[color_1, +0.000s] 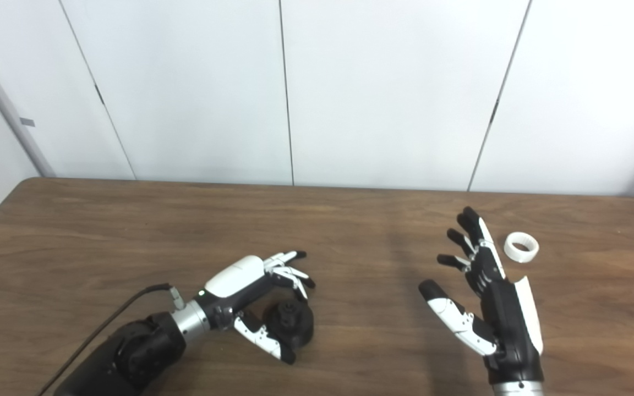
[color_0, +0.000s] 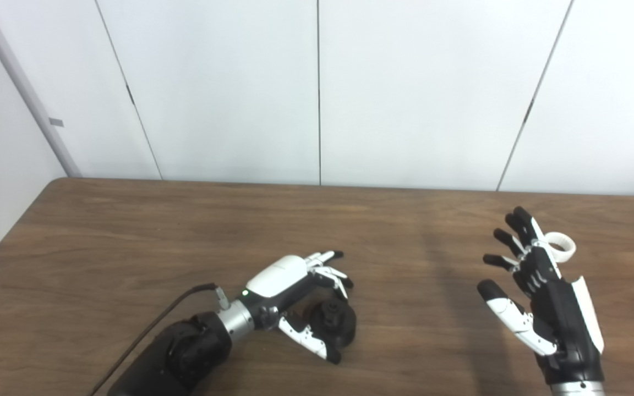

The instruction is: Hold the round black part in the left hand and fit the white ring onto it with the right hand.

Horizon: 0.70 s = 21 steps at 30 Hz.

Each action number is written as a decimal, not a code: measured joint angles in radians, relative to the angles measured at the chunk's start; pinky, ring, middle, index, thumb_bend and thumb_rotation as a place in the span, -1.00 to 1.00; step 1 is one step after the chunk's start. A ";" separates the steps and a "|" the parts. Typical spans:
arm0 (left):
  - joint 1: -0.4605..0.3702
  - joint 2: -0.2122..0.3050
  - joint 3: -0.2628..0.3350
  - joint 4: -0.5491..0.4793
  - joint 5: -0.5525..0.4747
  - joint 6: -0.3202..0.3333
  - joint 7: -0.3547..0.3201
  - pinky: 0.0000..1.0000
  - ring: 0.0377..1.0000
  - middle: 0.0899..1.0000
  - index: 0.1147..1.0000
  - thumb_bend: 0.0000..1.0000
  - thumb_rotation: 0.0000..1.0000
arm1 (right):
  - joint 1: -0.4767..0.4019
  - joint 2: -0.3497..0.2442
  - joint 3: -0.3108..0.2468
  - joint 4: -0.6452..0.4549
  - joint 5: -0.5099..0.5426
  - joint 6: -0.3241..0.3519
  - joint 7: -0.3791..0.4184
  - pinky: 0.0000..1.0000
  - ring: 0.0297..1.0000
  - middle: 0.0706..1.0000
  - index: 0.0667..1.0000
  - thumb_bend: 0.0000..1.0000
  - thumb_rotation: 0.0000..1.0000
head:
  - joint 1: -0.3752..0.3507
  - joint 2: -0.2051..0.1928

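The round black part [color_0: 337, 322] rests on the wooden table [color_0: 185, 231] near the front, left of centre. My left hand [color_0: 294, 286] arches over it, with the fingers [color_0: 334, 278] spread above it and the thumb [color_0: 311, 340] along its near side. I see no firm grip. The white ring [color_1: 521, 247] lies flat on the table at the right. My right hand [color_1: 487, 300] stands upright just left of the ring, palm facing left and fingers spread, holding nothing. In the left eye view its fingertips partly overlap the ring.
A black cable [color_0: 146, 330] trails from the left wrist toward the bottom edge. White wall panels [color_0: 317, 93] rise behind the table's far edge. Bare wood lies between the two hands.
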 measured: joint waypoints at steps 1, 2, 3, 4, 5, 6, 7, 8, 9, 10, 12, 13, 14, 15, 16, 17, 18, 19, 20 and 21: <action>0.002 -0.001 -0.005 -0.004 -0.001 -0.001 -0.001 1.00 1.00 0.52 -0.17 0.05 -0.87 | 0.000 0.003 0.001 -0.009 0.000 0.006 0.000 0.41 0.80 0.89 0.91 0.05 0.09 | 0.000 0.000; 0.003 -0.002 -0.011 -0.010 -0.003 -0.002 -0.004 1.00 1.00 0.52 -0.17 0.05 -0.87 | -0.001 0.006 0.003 -0.016 -0.003 0.010 0.000 0.40 0.79 0.89 0.91 0.05 0.10 | -0.002 0.000; 0.005 -0.002 -0.014 -0.019 -0.003 -0.002 -0.015 1.00 1.00 0.53 -0.17 0.05 -0.87 | -0.002 0.008 0.005 -0.018 -0.005 0.010 -0.001 0.39 0.78 0.88 0.91 0.05 0.11 | -0.006 0.000; 0.005 -0.003 -0.019 -0.027 -0.004 -0.002 -0.026 1.00 1.00 0.53 -0.17 0.05 -0.87 | -0.003 0.010 0.007 -0.018 -0.007 0.012 -0.002 0.39 0.78 0.89 0.91 0.05 0.12 | -0.008 0.000; 0.007 -0.005 -0.023 -0.037 -0.004 -0.002 -0.037 1.00 1.00 0.54 -0.17 0.05 -0.87 | -0.003 0.010 0.010 -0.018 -0.010 0.013 -0.002 0.38 0.78 0.89 0.91 0.04 0.13 | -0.006 0.000; 0.008 -0.007 -0.028 -0.044 -0.004 -0.002 -0.044 1.00 1.00 0.54 -0.17 0.05 -0.86 | -0.003 0.011 0.012 -0.018 -0.011 0.015 -0.002 0.39 0.79 0.90 0.91 0.04 0.14 | -0.009 0.002; 0.009 -0.011 -0.030 -0.047 -0.006 -0.002 -0.053 1.00 1.00 0.54 -0.17 0.05 -0.86 | -0.003 0.011 0.013 -0.020 -0.014 0.019 -0.002 0.39 0.79 0.90 0.91 0.05 0.15 | -0.012 0.003; 0.009 -0.015 -0.031 -0.047 -0.009 -0.002 -0.059 1.00 1.00 0.54 -0.17 0.05 -0.86 | -0.003 0.011 0.013 -0.022 -0.017 0.021 -0.002 0.39 0.79 0.90 0.91 0.06 0.16 | -0.017 0.005; 0.009 -0.018 -0.031 -0.047 -0.010 -0.002 -0.064 1.00 1.00 0.54 -0.18 0.05 -0.87 | -0.003 0.011 0.014 -0.025 -0.018 0.023 -0.002 0.39 0.79 0.89 0.91 0.07 0.16 | -0.025 0.009; 0.009 -0.020 -0.033 -0.047 -0.010 -0.004 -0.065 1.00 1.00 0.54 -0.18 0.05 -0.87 | -0.003 0.011 0.014 -0.030 -0.019 0.027 -0.002 0.40 0.80 0.89 0.90 0.07 0.16 | -0.032 0.011; 0.009 -0.019 -0.037 -0.048 -0.008 -0.008 -0.065 1.00 1.00 0.54 -0.18 0.05 -0.87 | -0.003 0.011 0.015 -0.048 -0.020 0.037 -0.002 0.40 0.80 0.89 0.90 0.06 0.14 | -0.035 0.012; 0.008 -0.019 -0.038 -0.048 -0.007 -0.009 -0.065 1.00 1.00 0.55 -0.18 0.05 -0.87 | -0.003 0.011 0.015 -0.058 -0.021 0.041 -0.002 0.40 0.80 0.89 0.89 0.06 0.13 | -0.040 0.015; 0.008 -0.018 -0.040 -0.048 -0.004 -0.009 -0.062 1.00 1.00 0.55 -0.18 0.05 -0.87 | -0.004 0.012 0.015 -0.065 -0.023 0.046 -0.002 0.39 0.80 0.89 0.88 0.05 0.11 | -0.046 0.020; 0.007 -0.016 -0.044 -0.048 0.000 -0.010 -0.058 1.00 1.00 0.55 -0.18 0.05 -0.87 | -0.004 0.012 0.015 -0.072 -0.025 0.054 -0.002 0.39 0.81 0.90 0.87 0.05 0.10 | -0.049 0.025; 0.006 -0.014 -0.048 -0.048 0.007 -0.011 -0.052 1.00 1.00 0.55 -0.18 0.05 -0.87 | -0.004 0.013 0.015 -0.081 -0.028 0.059 -0.002 0.40 0.81 0.90 0.87 0.04 0.09 | -0.058 0.029; 0.004 -0.011 -0.053 -0.048 0.015 -0.012 -0.042 1.00 1.00 0.55 -0.18 0.05 -0.87 | -0.004 0.014 0.014 -0.087 -0.029 0.064 -0.003 0.41 0.81 0.90 0.87 0.05 0.10 | -0.058 0.029; 0.002 -0.007 -0.061 -0.048 0.020 -0.013 -0.029 1.00 1.00 0.55 -0.18 0.05 -0.87 | -0.005 0.014 0.013 -0.094 -0.030 0.071 -0.003 0.41 0.79 0.89 0.86 0.05 0.09 | -0.071 0.034; 0.000 -0.002 -0.068 -0.048 0.023 -0.014 -0.018 1.00 1.00 0.55 -0.17 0.05 -0.87 | -0.007 0.014 0.013 -0.103 -0.032 0.082 -0.003 0.40 0.79 0.89 0.86 0.05 0.08 | -0.071 0.034; 0.000 0.001 -0.073 -0.048 0.023 -0.015 -0.010 1.00 1.00 0.55 -0.17 0.05 -0.88 | -0.009 0.014 0.012 -0.110 -0.037 0.092 -0.004 0.39 0.77 0.88 0.85 0.03 0.07 | -0.081 0.040; 0.000 0.004 -0.078 -0.048 0.024 -0.015 0.001 1.00 1.00 0.54 -0.17 0.05 -0.87 | -0.012 0.014 0.010 -0.117 -0.046 0.098 -0.005 0.39 0.76 0.87 0.85 0.02 0.04 | -0.087 0.044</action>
